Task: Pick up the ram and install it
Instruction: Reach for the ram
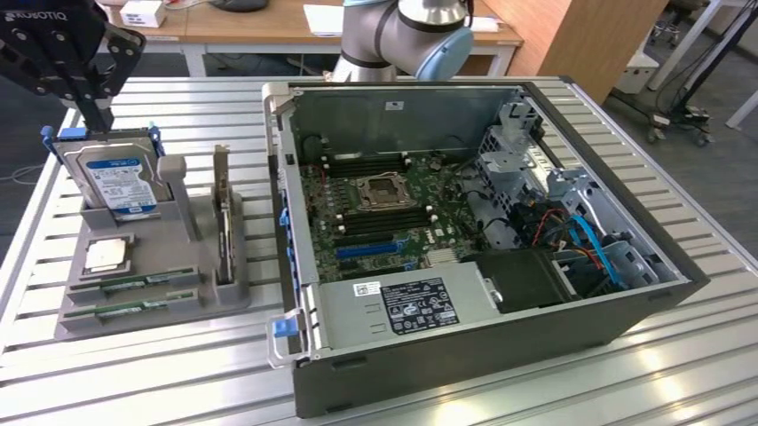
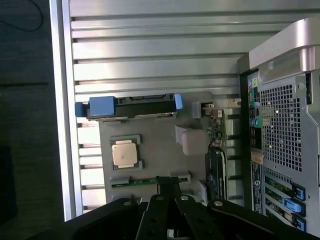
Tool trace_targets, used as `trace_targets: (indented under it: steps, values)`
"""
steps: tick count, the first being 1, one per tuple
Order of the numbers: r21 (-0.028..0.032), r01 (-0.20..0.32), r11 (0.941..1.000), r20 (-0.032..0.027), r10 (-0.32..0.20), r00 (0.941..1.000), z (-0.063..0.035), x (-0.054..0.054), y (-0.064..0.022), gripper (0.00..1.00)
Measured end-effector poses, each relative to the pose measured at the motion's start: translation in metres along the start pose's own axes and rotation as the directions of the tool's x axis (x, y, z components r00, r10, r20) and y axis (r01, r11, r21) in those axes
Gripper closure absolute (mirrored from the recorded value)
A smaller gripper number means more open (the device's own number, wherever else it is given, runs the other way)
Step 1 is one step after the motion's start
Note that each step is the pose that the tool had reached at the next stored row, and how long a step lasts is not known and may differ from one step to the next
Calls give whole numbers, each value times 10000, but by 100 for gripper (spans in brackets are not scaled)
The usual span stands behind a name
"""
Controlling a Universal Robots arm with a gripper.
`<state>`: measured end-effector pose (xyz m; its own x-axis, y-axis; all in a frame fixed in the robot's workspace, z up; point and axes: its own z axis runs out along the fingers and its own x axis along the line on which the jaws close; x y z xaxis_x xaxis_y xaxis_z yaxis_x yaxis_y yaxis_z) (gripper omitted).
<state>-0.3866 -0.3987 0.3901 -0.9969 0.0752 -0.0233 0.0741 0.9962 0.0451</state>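
Observation:
Two green ram sticks lie flat in the front slots of a grey holder (image 1: 190,232) on the exterior view's left: one ram (image 1: 133,284) behind, the other ram (image 1: 122,309) in front. My black gripper (image 1: 102,122) hangs high above the holder's far end, over the hard drive, well away from both sticks. In the wrist view its fingers (image 2: 161,192) meet at a point, shut with nothing between them, and the gripper (image 2: 168,181) overlaps a green ram (image 2: 145,181) far below. The open computer case (image 1: 355,115) shows the motherboard's memory slots (image 1: 361,165).
The holder also carries an upright blue-labelled hard drive (image 1: 119,182), a CPU (image 1: 106,255) and a dark expansion card (image 1: 222,209) on edge. The case stands to the holder's right on a ribbed metal table (image 1: 142,373). The robot base (image 1: 403,35) is behind the case.

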Motion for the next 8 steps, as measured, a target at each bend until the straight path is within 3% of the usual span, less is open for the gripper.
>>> trace_targets:
  steps: [8]
  values:
    - [-1, -1, 10000, 0, 1, 10000, 0, 1, -18, 90]
